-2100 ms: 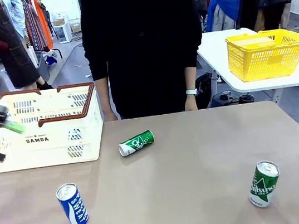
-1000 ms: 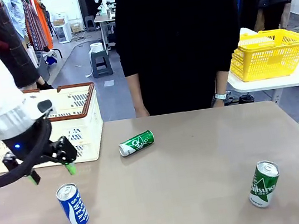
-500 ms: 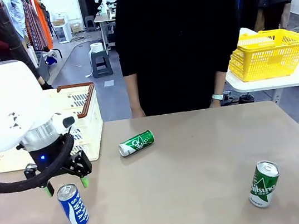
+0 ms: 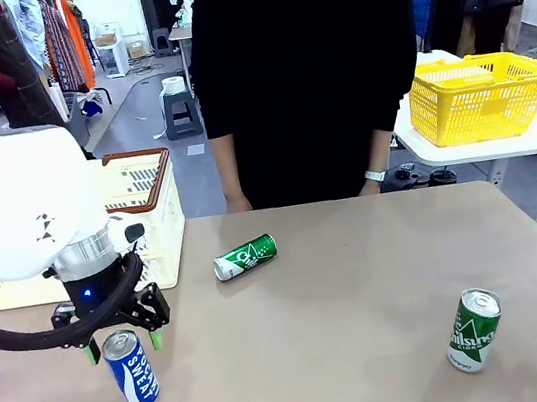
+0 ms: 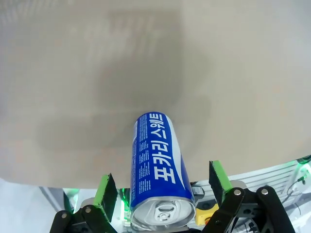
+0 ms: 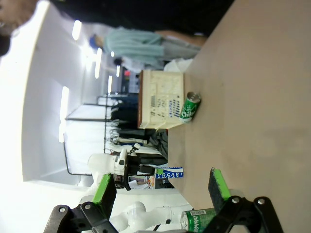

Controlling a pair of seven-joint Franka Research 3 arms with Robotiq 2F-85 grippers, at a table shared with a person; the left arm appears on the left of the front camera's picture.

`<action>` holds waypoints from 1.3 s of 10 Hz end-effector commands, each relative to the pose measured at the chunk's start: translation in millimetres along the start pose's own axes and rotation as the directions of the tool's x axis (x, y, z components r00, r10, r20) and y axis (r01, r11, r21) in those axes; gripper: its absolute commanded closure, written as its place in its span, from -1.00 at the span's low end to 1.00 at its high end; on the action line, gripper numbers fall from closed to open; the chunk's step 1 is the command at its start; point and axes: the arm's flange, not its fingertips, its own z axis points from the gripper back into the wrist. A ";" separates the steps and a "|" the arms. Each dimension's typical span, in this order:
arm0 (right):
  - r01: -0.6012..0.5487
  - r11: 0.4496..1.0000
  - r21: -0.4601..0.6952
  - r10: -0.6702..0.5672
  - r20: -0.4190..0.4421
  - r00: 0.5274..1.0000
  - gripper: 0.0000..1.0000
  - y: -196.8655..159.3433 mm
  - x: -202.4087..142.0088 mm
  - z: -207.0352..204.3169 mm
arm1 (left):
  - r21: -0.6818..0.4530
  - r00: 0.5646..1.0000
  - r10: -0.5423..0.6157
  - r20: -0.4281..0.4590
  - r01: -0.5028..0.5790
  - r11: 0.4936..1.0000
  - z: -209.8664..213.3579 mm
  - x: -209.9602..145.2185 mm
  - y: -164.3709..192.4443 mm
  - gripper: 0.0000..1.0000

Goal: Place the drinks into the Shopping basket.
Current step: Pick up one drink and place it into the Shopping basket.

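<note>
Bare tan tabletop (image 4: 361, 278): left gripper (image 4: 122, 346) straddles the upright Pocari Sweat can (image 4: 134, 375), jaws wide and nothing gripped; an off-centre close could tip it.

Open left gripper (image 4: 122, 346) straddles the upright blue can (image 4: 131, 368), gaps at both pads. Shopping basket (image 4: 162, 235) close behind. Lying green can (image 4: 245, 257) and upright green can (image 4: 474, 329) well apart, bare table (image 4: 354, 299) between.

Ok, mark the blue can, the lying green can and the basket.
blue can (image 4: 135, 375), front view, middle of its side.
lying green can (image 4: 246, 257), front view, middle of its side.
basket (image 4: 164, 227), front view, front wall.
</note>
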 end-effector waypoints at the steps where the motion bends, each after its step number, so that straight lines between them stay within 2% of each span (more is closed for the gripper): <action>1: 0.016 1.000 -0.007 -0.016 -0.012 1.000 -1.00 4.9 0.6 2.0 | 0.038 1.000 0.018 0.008 -0.018 0.999 -19.1 -23.5 10.4 -1.00; 2: 0.016 1.000 -0.007 -0.016 -0.012 1.000 -1.00 4.9 0.6 2.0 | 0.046 1.000 0.013 -0.013 -0.012 0.999 -19.3 -23.7 10.3 0.19; 3: 0.016 1.000 -0.007 -0.016 -0.012 1.000 -1.00 4.9 0.6 2.0 | 0.047 1.000 0.008 -0.011 -0.008 0.999 -19.4 -24.2 9.6 1.00; 8: 0.016 1.000 -0.007 -0.016 -0.012 1.000 -1.00 4.9 0.6 2.0 | 0.053 1.000 -0.006 -0.017 0.006 0.999 -20.7 -24.8 9.2 1.00; 10: 0.016 1.000 -0.007 -0.016 -0.012 1.000 -1.00 4.9 0.6 2.0 | 0.027 1.000 -0.026 -0.012 0.027 0.999 -7.3 -24.9 11.7 1.00; 11: 0.016 1.000 -0.007 -0.016 -0.012 1.000 -1.00 4.9 0.6 2.0 | -0.006 0.999 -0.025 0.034 0.025 1.000 20.8 -25.0 19.6 1.00; 13: 0.016 1.000 -0.007 -0.016 -0.012 1.000 -1.00 4.9 0.6 2.0 | -0.022 0.990 0.003 0.143 0.000 1.000 109.2 -18.7 47.3 1.00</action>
